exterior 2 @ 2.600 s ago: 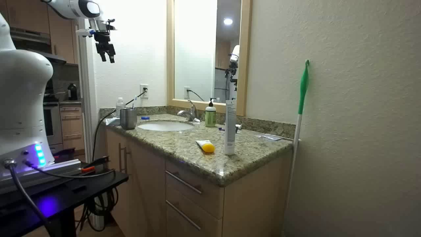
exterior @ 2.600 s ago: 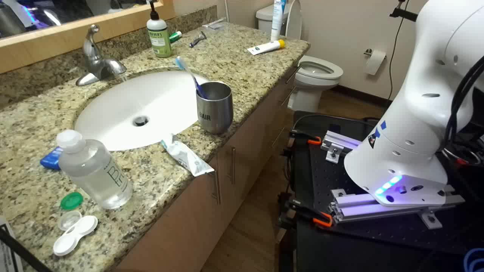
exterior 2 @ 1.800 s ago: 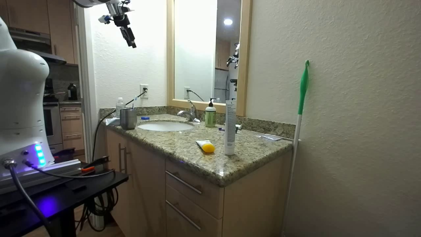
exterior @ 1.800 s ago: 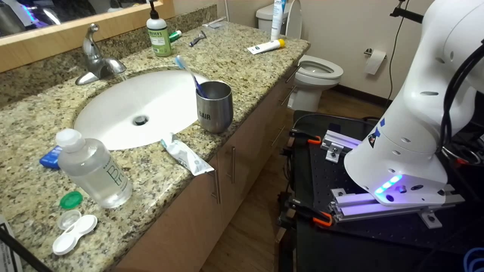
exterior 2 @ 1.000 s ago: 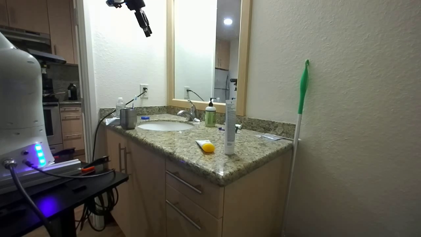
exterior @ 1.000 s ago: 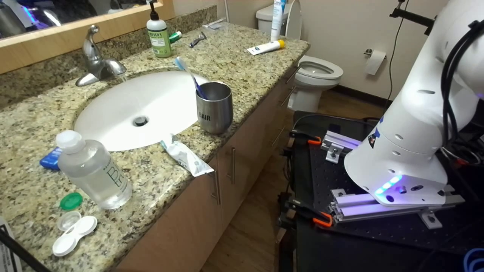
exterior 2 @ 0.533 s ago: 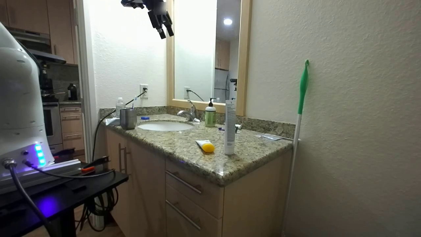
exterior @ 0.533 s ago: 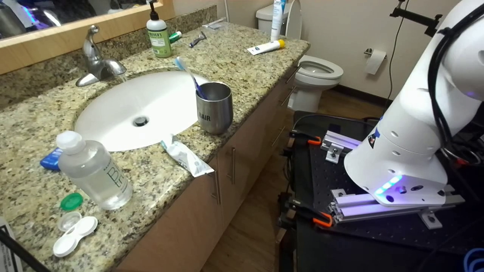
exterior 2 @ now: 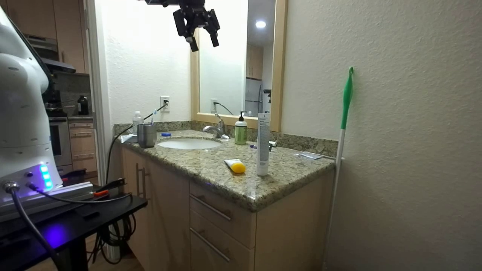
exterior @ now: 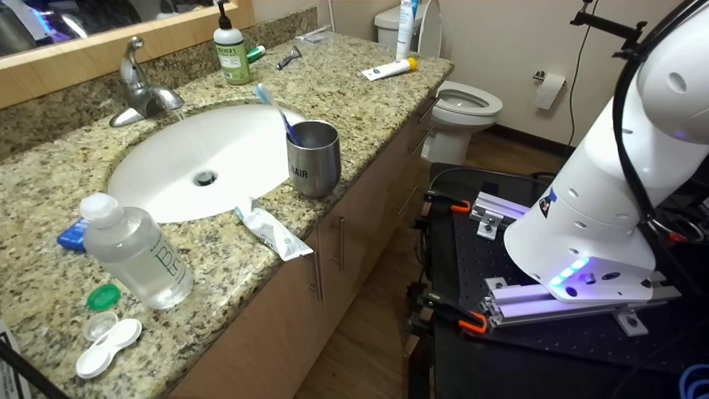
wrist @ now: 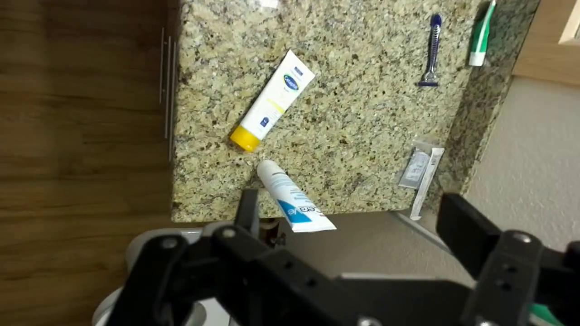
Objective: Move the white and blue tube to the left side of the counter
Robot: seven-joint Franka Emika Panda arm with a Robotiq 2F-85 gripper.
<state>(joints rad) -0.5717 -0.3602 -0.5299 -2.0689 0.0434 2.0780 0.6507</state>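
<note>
The white and blue tube (wrist: 293, 198) stands upright on its cap near a corner of the bench (exterior 2: 203, 162), with a yellow-capped tube (wrist: 272, 102) lying near it, not touching. The end effector (exterior 2: 204, 44) hangs high above the bench, fingers spread and nothing between them, so the step in hand is likely lining up for the grasp. In the wrist view the white and blue tube appears nearer the finger at the frame's left, so it would be wise to centre it before descending. Its flat top edge seems to run roughly along the line between the fingers; a quarter turn of the wrist should let them close on the flat faces instead of buckling the edges. A tall tube on a small cap will probably topple at a nudge, so the descent should be slow and straight, fingers straddling it without brushing its neighbour, then closing gently. The lift had best clear the metal cup (exterior: 314, 160), since the left side is presumably past the sink (exterior: 155, 183), where a clear bottle (exterior: 147, 255) stands, and the cap should be level at release.
</note>
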